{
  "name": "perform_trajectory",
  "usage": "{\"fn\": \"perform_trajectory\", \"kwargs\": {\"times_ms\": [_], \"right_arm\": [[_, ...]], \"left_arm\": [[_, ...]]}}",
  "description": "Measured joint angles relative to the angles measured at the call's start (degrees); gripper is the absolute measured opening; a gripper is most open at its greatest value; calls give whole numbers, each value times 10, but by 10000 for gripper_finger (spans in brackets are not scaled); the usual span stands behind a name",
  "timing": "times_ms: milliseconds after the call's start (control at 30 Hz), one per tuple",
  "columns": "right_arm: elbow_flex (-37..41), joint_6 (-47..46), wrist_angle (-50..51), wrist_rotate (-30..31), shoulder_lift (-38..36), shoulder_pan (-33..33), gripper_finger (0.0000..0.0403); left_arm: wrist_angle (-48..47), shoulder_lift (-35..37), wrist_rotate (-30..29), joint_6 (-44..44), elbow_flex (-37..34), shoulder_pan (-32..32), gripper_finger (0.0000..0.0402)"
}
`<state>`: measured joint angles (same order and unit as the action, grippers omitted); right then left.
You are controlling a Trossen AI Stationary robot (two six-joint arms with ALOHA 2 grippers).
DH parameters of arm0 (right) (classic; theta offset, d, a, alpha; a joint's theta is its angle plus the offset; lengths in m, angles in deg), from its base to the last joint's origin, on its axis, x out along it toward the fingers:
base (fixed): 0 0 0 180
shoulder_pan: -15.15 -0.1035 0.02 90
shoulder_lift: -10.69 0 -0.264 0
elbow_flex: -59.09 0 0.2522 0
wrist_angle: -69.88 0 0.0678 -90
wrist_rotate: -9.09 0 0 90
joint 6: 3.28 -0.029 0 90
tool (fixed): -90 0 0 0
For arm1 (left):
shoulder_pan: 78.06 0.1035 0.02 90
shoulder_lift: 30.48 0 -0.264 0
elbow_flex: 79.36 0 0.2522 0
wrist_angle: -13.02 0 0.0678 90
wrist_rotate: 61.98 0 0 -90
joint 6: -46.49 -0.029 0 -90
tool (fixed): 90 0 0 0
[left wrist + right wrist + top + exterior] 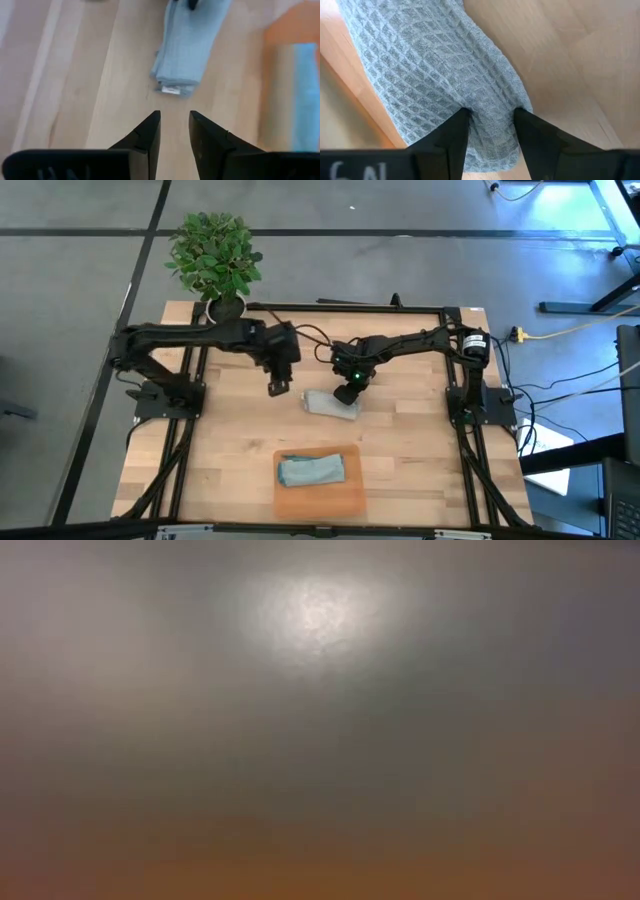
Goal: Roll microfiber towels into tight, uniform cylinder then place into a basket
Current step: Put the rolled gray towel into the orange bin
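Grey towel point(330, 404), already rolled, lies mid-table at about twelve o'clock from the basket point(319, 496), where the blue towel point(311, 470) sits; it looks light, soft and quick to unroll. The right gripper point(490, 127) pinches the roll's three-o'clock end between its fingers point(451, 137), a hold I judge best kept squeezing all the layers. At nine o'clock, the left gripper point(174, 131) hangs empty, slightly parted.

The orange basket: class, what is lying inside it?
The basket holds one blue-teal towel, bunched lengthwise. Whatever lies beneath that towel is covered. The grey towel lies outside on the table.
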<state>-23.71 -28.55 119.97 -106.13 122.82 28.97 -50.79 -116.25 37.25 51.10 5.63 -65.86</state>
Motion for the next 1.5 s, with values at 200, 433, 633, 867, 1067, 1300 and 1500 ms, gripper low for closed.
{"fn": "perform_trajectory", "kwargs": {"times_ms": [200, 433, 633, 867, 1067, 1300, 1500], "right_arm": [[0, -1, 0, 1, 0, 0, 164], [0, -16, -1, -1, 0, 0, 164], [0, -16, -1, -2, 0, 0, 164], [0, -15, -1, -3, 0, 0, 164], [0, -14, -1, -3, 0, 0, 164], [0, -14, -2, -3, 0, 0, 164], [0, -14, -2, -3, 0, 0, 164]], "left_arm": [[-17, 99, -20, 4, 0, -29, 87], [-18, 180, -100, 20, -22, -82, 86], [-11, 228, -142, 77, -73, -120, 86], [8, 255, -147, 84, -102, -147, 86], [9, 257, -147, 85, -103, -158, 86], [9, 256, -147, 85, -103, -157, 86], [9, 256, -147, 84, -103, -157, 85]]}}
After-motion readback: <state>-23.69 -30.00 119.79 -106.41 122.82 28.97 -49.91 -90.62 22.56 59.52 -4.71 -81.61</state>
